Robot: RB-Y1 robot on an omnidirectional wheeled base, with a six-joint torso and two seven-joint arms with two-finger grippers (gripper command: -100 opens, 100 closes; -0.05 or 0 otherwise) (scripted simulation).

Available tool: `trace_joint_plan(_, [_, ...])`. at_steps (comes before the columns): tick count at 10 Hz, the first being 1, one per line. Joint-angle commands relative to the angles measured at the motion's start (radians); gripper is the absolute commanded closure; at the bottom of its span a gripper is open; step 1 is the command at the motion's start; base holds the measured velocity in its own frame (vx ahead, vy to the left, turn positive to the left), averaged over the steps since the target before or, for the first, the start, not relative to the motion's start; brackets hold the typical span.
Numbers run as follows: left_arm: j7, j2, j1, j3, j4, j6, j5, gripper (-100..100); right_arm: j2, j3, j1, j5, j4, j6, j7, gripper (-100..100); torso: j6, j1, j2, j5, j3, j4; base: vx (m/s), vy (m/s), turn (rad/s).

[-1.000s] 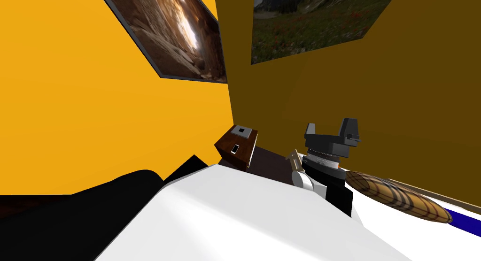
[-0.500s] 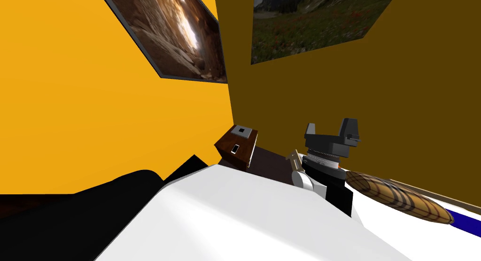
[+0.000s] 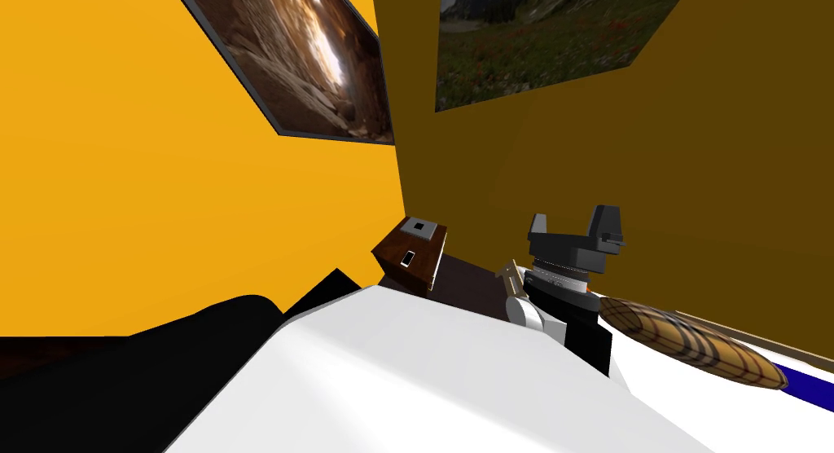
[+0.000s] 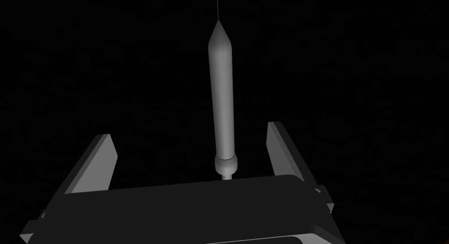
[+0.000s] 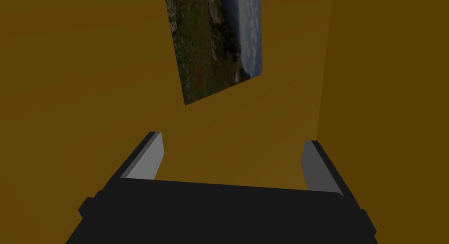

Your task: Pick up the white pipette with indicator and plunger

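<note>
A slim light grey pipette [image 4: 221, 101] with a pointed tip and a collar at its near end lies on a flat black surface. In the left wrist view it runs straight away from the hand. My left gripper [image 4: 189, 131] is open around its collar end, with the fingers [image 4: 98, 160] standing clear on both sides. The pipette is nearer one finger than the other. My right gripper [image 3: 574, 224] is raised at my right, open and empty, pointing at the dark yellow wall; its fingers [image 5: 147, 160] show in the right wrist view.
A small brown cabinet [image 3: 411, 252] stands in the corner of the yellow walls ahead. A tan plaid cushion [image 3: 692, 342] lies at the right beside a blue strip [image 3: 806, 387]. A black area [image 3: 122, 375] spreads at the lower left.
</note>
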State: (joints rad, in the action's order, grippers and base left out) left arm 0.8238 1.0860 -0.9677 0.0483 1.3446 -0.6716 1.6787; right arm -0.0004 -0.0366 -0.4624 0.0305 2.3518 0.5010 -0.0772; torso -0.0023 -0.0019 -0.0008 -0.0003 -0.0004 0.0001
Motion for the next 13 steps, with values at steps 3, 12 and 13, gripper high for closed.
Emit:
trace_joint_plan(3, [0.005, -0.001, 0.008, -0.006, -0.007, 0.003, -0.002, -100, 0.000, 0.000, 0.000, 0.000, 0.000, 0.000, 0.000, 0, 0.000, 0.000, 0.000, 0.000, 0.000, 0.000, 0.000, -0.002, 0.005])
trace_joint_plan(12, [0.001, -0.022, 0.028, -0.002, -0.027, 0.035, 0.003, -100, 0.000, 0.000, 0.000, 0.000, 0.000, 0.000, 0.000, 0, 0.000, -0.003, 0.001, 0.000, 0.001, 0.000, -0.004, -0.010, -0.012])
trace_joint_plan(13, [0.000, -0.023, 0.030, -0.001, -0.028, 0.038, 0.003, 0, 0.000, 0.000, 0.000, 0.000, 0.000, 0.000, 0.000, 0, 0.000, -0.002, 0.001, 0.000, 0.000, 0.000, 0.000, 0.000, 0.000])
